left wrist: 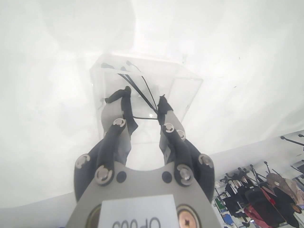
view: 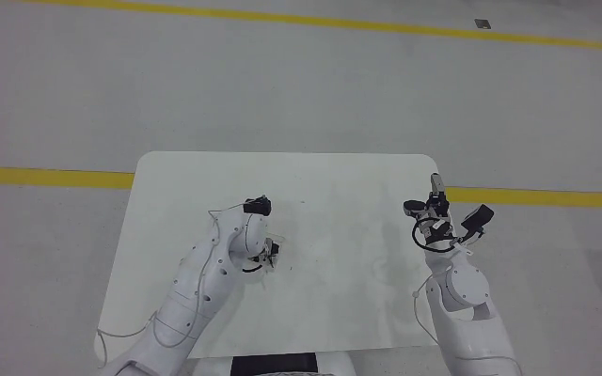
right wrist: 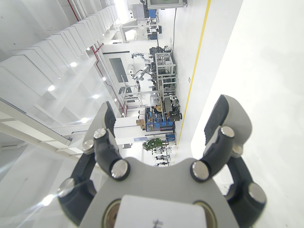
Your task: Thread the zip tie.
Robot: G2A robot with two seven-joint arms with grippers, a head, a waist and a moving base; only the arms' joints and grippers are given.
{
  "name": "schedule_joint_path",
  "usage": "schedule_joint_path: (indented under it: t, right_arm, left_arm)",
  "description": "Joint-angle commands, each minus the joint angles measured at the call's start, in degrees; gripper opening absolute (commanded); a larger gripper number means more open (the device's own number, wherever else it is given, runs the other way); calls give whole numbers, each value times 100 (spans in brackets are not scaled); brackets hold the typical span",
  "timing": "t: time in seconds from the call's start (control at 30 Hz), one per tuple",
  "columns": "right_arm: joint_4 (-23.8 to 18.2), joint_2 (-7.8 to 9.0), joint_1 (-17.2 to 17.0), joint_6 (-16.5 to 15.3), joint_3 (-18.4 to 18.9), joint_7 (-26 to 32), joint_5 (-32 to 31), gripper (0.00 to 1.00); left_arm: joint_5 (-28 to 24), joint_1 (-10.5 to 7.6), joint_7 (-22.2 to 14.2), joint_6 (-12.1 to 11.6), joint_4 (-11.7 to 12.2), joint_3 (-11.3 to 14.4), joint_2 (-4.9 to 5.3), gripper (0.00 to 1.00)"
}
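The left gripper (left wrist: 144, 96) is hanging inside the clear box (left wrist: 187, 81), which is standing on the desk (view: 329, 183) left of its middle. Its claw is standing partly open, with the black zip ties (left wrist: 133, 81) lying loose between the fingers and nothing being clamped. The right gripper (right wrist: 163, 106) is hovering at the desk's right edge, its claw spread wide and holding nothing. By judgement the task is sitting at its opening stage: no tie is being held, so one is yet to be gripped, lifted out and threaded tail through head.
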Motion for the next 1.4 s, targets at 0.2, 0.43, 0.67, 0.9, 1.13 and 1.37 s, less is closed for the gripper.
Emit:
schedule_joint_path:
  t: [0.2,0.43,0.67,0.9,1.13,1.37]
  right_arm:
    - [0,0,0,0,0,0,0,100]
    - [0,0,0,0,0,0,0,100]
    - [0,0,0,0,0,0,0,100]
    - [0,0,0,0,0,0,0,100]
    - [0,0,0,0,0,0,0,100]
    - [0,0,0,0,0,0,0,100]
  left_arm:
    - [-34,-85,9,0,131,25,-29,35]
    - [-34,-166,44,0,338,27,-62,22]
    - [3,-204,20,0,439,4,-94,0]
    - [117,-43,0,0,80,-24,-83,0]
    - [237,195,0,0,-379,0,-40,0]
    - [312,343,0,0,-682,53,-1,0]
